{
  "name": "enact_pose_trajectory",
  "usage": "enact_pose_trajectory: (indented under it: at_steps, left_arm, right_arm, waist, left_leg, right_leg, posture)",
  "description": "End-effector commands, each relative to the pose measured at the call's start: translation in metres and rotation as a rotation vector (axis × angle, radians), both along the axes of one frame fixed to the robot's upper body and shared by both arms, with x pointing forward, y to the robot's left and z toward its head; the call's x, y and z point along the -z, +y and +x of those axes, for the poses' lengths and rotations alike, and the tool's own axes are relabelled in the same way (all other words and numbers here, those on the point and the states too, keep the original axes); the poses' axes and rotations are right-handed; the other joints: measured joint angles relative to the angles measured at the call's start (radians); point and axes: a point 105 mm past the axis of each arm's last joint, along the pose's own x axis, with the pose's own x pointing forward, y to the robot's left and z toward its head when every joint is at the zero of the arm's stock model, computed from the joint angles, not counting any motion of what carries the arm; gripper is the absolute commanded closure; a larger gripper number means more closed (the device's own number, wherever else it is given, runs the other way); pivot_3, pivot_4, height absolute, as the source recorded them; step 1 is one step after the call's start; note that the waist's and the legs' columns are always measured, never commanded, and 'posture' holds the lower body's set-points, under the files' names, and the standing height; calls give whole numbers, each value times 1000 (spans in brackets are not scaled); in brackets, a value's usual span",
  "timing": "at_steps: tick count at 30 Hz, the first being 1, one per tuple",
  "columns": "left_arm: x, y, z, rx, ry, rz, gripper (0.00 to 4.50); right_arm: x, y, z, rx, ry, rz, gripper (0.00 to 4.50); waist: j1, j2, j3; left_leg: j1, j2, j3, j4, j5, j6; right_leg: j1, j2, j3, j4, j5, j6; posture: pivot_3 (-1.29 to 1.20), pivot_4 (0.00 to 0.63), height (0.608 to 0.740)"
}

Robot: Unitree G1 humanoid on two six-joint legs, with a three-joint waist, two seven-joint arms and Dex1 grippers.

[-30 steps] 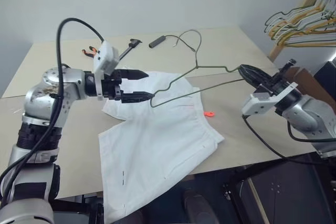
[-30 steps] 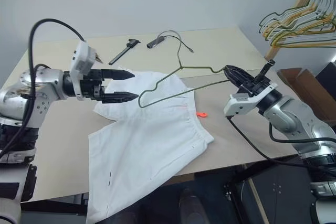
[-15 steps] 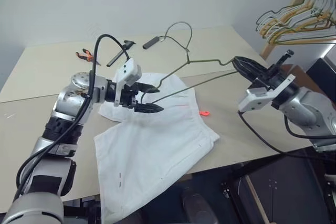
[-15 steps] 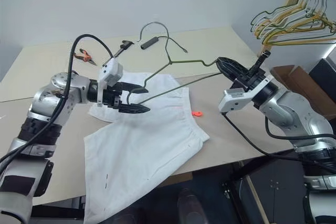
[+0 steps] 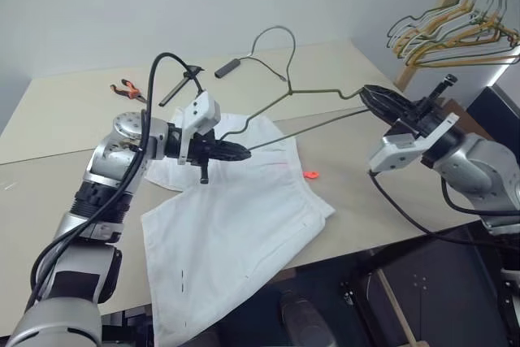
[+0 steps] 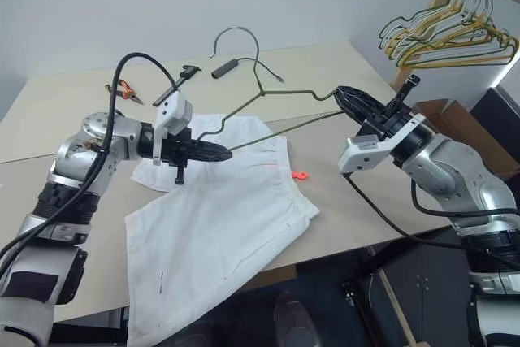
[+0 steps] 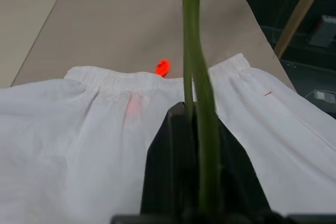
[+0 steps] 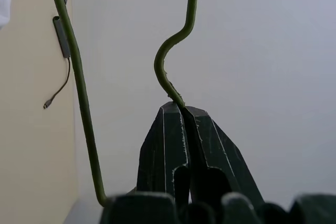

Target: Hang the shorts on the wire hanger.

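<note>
The white shorts [image 5: 236, 213] lie flat on the beige table [image 5: 65, 123], one leg hanging over the near edge, with a small orange-red tag [image 5: 309, 174] beside the waistband. The wire hanger [image 5: 309, 128] hangs in the air above the shorts, stretched between both grippers, its hook pointing up and away. At the hanger's left corner my left gripper [image 5: 237, 152] is shut on the wire, just above the shorts. My right gripper [image 5: 372, 93] is shut on the kinked right end. The right wrist view shows the wire [image 8: 178, 35] pinched between the fingers [image 8: 165, 129].
A bunch of yellow and grey hangers [image 5: 455, 30] hangs on a wooden rack at the far right. Orange-handled pliers [image 5: 126, 87], a black tool [image 5: 183, 87] and a dark cylinder with a cable [image 5: 227, 68] lie at the table's back. A cardboard box [image 6: 439, 111] stands beyond the right arm.
My left gripper, open around the hanger's left corner before, has shut on the wire and sunk a little toward the shorts. The right gripper keeps its hold. The camera has turned right.
</note>
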Motion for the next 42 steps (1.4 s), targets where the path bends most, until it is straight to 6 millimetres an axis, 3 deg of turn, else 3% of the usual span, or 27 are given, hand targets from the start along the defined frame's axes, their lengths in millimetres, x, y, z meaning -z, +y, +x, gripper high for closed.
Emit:
enact_pose_trajectory:
  at_steps: [1, 4, 7, 13, 18, 21, 23, 30, 42]
  left_arm:
    - [-11, 1, -1, 1, -32, -16, 4467]
    - [-11, 1, 0, -7, -35, -11, 4467]
    - [-11, 6, 2, -24, -54, 12, 4500]
    - [0, 24, 11, -121, -130, 161, 4500]
    - [2, 32, 12, -138, -177, 225, 4500]
    - [4, 32, 8, -104, -195, 266, 4500]
    - [4, 31, 6, -79, -203, 280, 4500]
    - [1, 24, 1, -24, -217, 296, 4500]
    - [-3, 19, -2, 9, -231, 297, 4500]
  right_arm:
    - [-21, 0, -4, -1, -64, 18, 4500]
    - [-18, 2, -4, -12, -30, -4, 4500]
    - [-10, 5, -8, -50, 17, -46, 3783]
    - [0, 7, -14, -109, 140, -122, 1775]
    - [15, 8, -26, -181, 490, -54, 144]
    - [17, 11, -32, -210, 853, 111, 144]
    - [13, 16, -30, -221, 1007, 168, 144]
    - [16, 28, -6, -52, 1338, 125, 144]
    - [39, 48, 18, 101, 1451, -3, 144]
  waist:
    - [-3, 0, -1]
    - [-4, 0, -3]
    - [-5, 0, -4]
    - [-5, 0, -10]
    - [-1, -1, -21]
    - [1, -1, -23]
    - [-1, 0, -26]
    - [3, 4, -29]
    - [44, 5, -29]
  left_leg:
    - [0, 0, 0, 0, 0, 0]
    - [0, 0, 0, 0, 0, 0]
    - [0, 0, 0, 0, 0, 0]
    - [1, 0, 0, 0, 0, 0]
    - [1, 0, 0, 0, 0, 0]
    - [1, 0, -1, 0, 0, 0]
    - [2, 0, -1, 0, 0, 0]
    - [3, 0, -2, 1, 0, 0]
    - [-2, 0, -4, 1, 0, 0]
  right_leg:
    - [0, 0, 0, 0, 0, 0]
    - [0, 0, 0, 0, 0, 0]
    - [0, 0, 0, 1, 0, 0]
    - [0, 0, 0, 1, 0, 0]
    - [2, 0, 0, 0, 0, 0]
    - [3, -1, -1, 0, 0, 0]
    - [3, 0, -1, 1, 0, 0]
    - [2, 0, -2, 1, 0, 0]
    - [-2, -1, -5, 1, -1, 0]
  posture:
    - [-214, 45, 740]
    - [-214, 45, 740]
    - [-199, 41, 740]
    - [-179, 29, 740]
    - [-166, 24, 740]
    - [-164, 24, 740]
    - [-163, 25, 740]
    - [-153, 30, 740]
    - [-133, 37, 740]
